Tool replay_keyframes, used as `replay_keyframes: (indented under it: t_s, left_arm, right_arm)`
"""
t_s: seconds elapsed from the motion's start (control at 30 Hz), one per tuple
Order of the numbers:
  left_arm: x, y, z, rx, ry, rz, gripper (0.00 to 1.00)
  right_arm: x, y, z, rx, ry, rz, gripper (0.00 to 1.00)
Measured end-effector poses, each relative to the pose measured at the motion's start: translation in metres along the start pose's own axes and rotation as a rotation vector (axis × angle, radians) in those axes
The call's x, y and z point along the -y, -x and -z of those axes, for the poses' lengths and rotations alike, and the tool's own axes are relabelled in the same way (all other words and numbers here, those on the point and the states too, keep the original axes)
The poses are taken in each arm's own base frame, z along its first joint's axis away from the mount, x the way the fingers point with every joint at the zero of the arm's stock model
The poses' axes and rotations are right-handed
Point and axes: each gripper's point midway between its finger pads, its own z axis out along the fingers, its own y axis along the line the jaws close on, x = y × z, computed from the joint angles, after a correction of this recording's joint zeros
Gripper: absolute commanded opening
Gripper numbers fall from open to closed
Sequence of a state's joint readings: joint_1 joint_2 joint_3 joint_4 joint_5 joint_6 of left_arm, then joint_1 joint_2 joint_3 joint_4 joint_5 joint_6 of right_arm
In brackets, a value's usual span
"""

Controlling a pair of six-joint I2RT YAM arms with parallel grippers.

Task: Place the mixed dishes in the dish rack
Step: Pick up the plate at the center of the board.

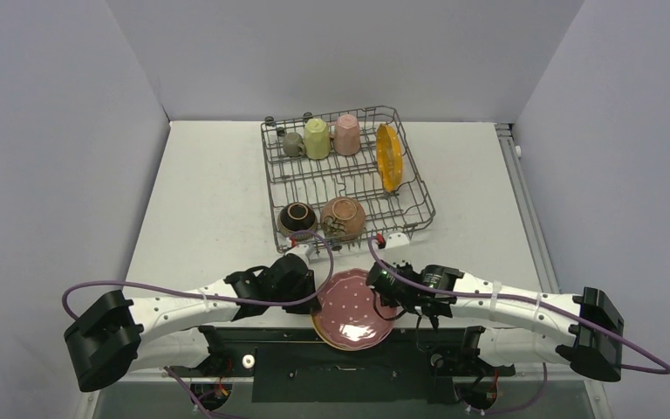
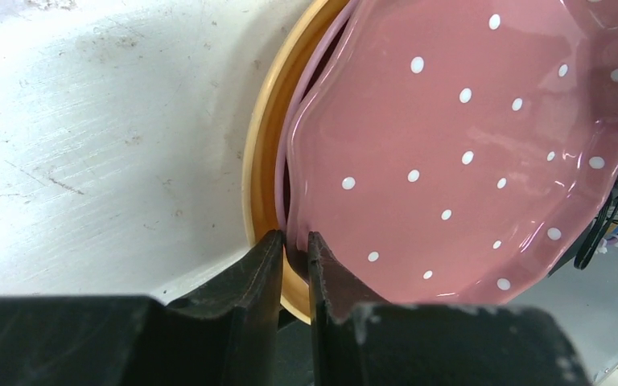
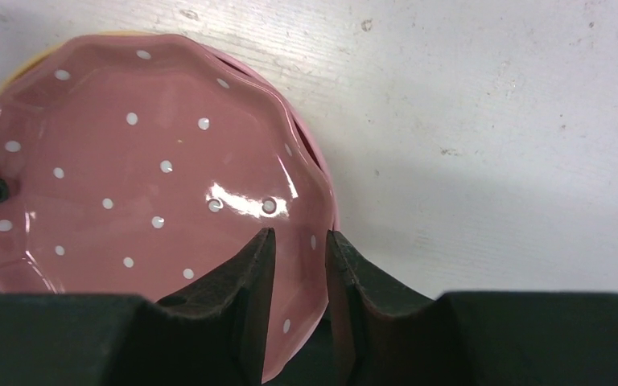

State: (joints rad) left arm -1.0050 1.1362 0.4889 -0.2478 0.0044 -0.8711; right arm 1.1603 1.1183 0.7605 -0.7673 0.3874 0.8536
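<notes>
White scuffed table; pale grey walls on three sides.

- The rack sits on the table at my 12 o'clock.
- Along its 12 o'clock side stand a grey cup, a yellow mug and a pink mug, side by side.
- At its 3 o'clock side an orange plate stands on edge.
- At its 6 o'clock edge a black bowl and a brown bowl lie just beside each other.
- The pink plate lies close to my bases, apart from the rack; a tan rim shows under its 7 o'clock edge.
- My left gripper meets that plate at 9 o'clock, my right gripper at 2 o'clock; from above I cannot tell their grip.
</notes>
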Motion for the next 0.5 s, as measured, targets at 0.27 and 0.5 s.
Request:
replay_keyframes:
  t_s: [0.27, 0.5]
  left_arm:
    - [0.001, 0.005, -0.003, 0.017, -0.004, 0.011, 0.0]
    - [-0.002, 0.007, 0.002, 0.031, 0.013, 0.01, 0.0]
  right_arm:
    - [0.008, -0.016, -0.01, -0.027, -0.026, 0.0, 0.29]
    - [0.008, -0.016, -0.01, -0.026, -0.026, -0.011, 0.29]
